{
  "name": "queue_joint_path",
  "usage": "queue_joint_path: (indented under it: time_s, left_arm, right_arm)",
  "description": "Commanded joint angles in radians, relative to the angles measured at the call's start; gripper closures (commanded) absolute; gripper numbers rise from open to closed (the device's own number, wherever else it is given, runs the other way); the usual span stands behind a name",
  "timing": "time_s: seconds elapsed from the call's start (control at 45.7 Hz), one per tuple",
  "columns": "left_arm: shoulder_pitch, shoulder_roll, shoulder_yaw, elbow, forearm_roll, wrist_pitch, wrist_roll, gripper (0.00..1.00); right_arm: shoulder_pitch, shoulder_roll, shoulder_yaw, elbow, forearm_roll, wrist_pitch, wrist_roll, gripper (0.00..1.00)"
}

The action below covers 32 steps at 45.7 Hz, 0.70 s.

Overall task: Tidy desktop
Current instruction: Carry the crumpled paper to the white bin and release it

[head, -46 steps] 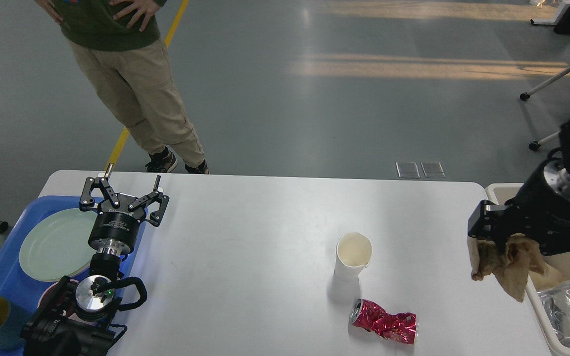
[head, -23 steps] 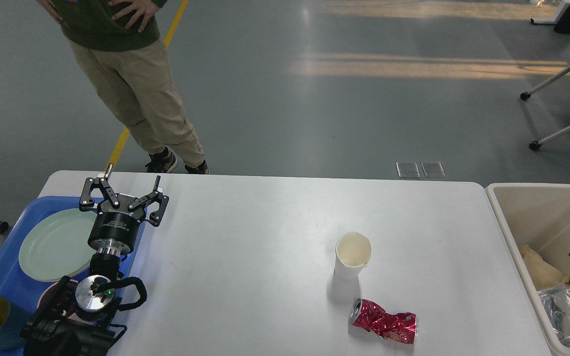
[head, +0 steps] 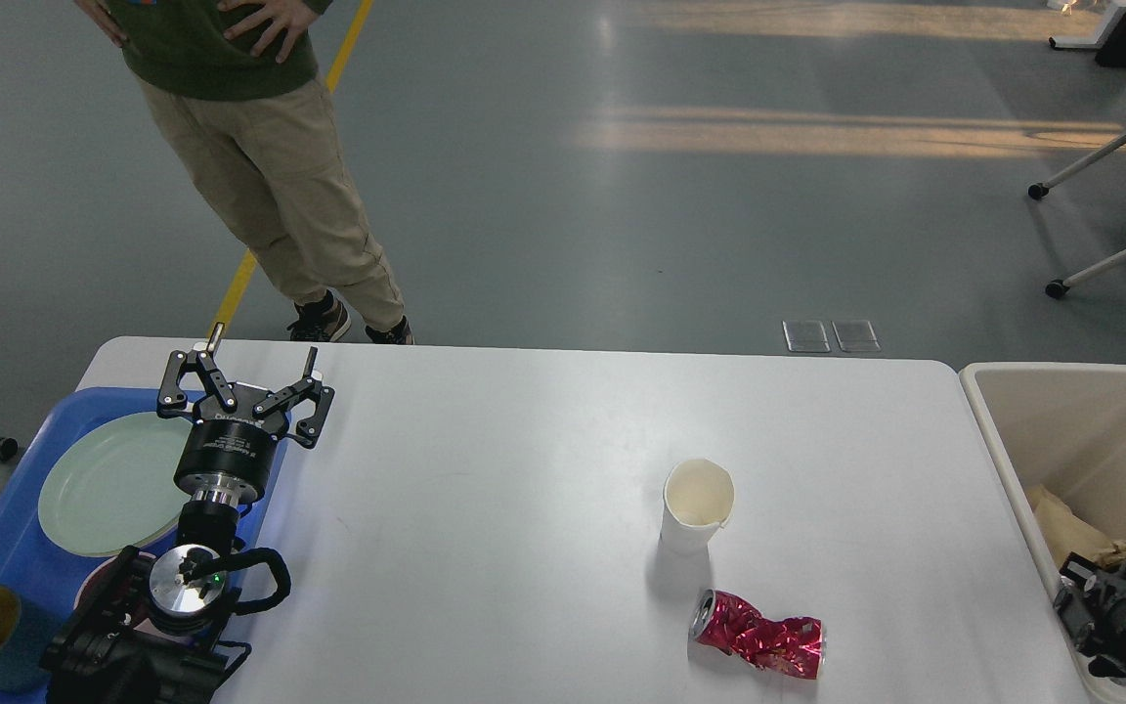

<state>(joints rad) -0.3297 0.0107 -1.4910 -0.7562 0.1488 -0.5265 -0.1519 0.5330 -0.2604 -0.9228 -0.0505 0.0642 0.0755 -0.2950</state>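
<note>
The brown paper my right gripper (head: 1110, 611) carried a second ago now lies in the bin (head: 998, 460); I cannot tell its grip. Left gripper (head: 245, 386) hangs wide apart. On the desktop (head: 485, 528), cup (head: 697, 506) and squashed can (head: 760, 636) wait left of the bin

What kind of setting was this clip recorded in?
Probably an indoor lab or office test space: a white desktop on a grey floor with a yellow floor line, a wheeled chair base, and a standing person watching.
</note>
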Motion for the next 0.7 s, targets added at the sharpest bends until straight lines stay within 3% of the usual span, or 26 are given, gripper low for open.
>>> queue_joint_path:
  time_s: [0.0, 0.044, 0.066, 0.131, 0.153, 0.175, 0.394, 0.568, 0.678]
  left_arm:
    - [0.000, 0.000, 0.000, 0.000, 0.000, 0.000, 0.000, 0.04]
    - [0.000, 0.000, 0.000, 0.000, 0.000, 0.000, 0.000, 0.04]
    - [0.000, 0.000, 0.000, 0.000, 0.000, 0.000, 0.000, 0.04]
    - [0.000, 0.000, 0.000, 0.000, 0.000, 0.000, 0.000, 0.04]
    - [0.000, 0.000, 0.000, 0.000, 0.000, 0.000, 0.000, 0.04]
    - [0.000, 0.000, 0.000, 0.000, 0.000, 0.000, 0.000, 0.04]
    - [-0.002, 0.000, 0.000, -0.002, 0.000, 0.000, 0.000, 0.04]
    - [0.000, 0.000, 0.000, 0.000, 0.000, 0.000, 0.000, 0.04]
    - [0.000, 0.000, 0.000, 0.000, 0.000, 0.000, 0.000, 0.04]
  right_arm:
    - [-0.004, 0.001, 0.001, -0.002, 0.000, 0.000, 0.000, 1.00]
    - [-0.005, 0.000, -0.001, -0.002, 0.000, -0.002, 0.002, 1.00]
    - [-0.007, 0.000, -0.002, 0.000, 0.000, -0.003, 0.002, 0.87]
    - [-0.002, -0.006, -0.007, 0.000, -0.001, -0.020, 0.007, 0.19]
    - [0.001, -0.010, -0.005, 0.001, 0.000, -0.031, 0.008, 0.04]
    - [0.004, -0.013, -0.004, 0.003, 0.000, -0.037, 0.007, 0.00]
    - [0.033, -0.019, -0.001, 0.053, 0.000, -0.043, 0.008, 0.00]
    - [0.205, -0.172, 0.001, 0.303, -0.001, -0.039, 0.020, 0.00]
    - [0.303, -0.204, -0.001, 0.428, -0.017, -0.026, 0.020, 0.00]
